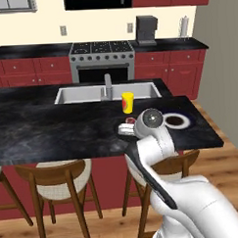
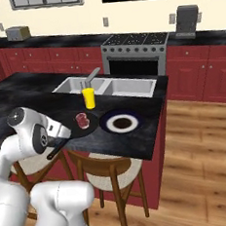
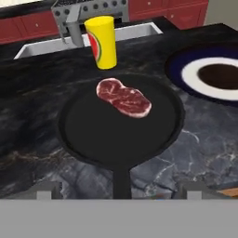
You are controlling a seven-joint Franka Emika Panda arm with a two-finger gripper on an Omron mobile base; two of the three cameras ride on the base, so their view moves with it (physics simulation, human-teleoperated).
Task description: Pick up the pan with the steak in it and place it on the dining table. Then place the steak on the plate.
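Pan [image 3: 122, 125] sitting flat on the dining table [image 3: 37, 139]. Steak [image 3: 124, 97] inside, up near 12 o'clock. Plate [image 3: 218, 76] at 2 o'clock from pan. Yellow cup [image 3: 103, 42] behind. Gripper [image 3: 120, 191] wide open, one finger [image 3: 44, 190] each side of the handle, holding nothing.

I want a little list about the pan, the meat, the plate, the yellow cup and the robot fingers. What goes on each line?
pan: black, sitting flat on the dining table, handle pointing toward the hand camera
steak: lying in the pan, toward its far side
plate: dark blue rim, white ring, dark centre, beside the pan, nothing on it
yellow cup: upright behind the pan, in front of the sink
fingers: spread wide on both sides of the pan handle, not gripping it
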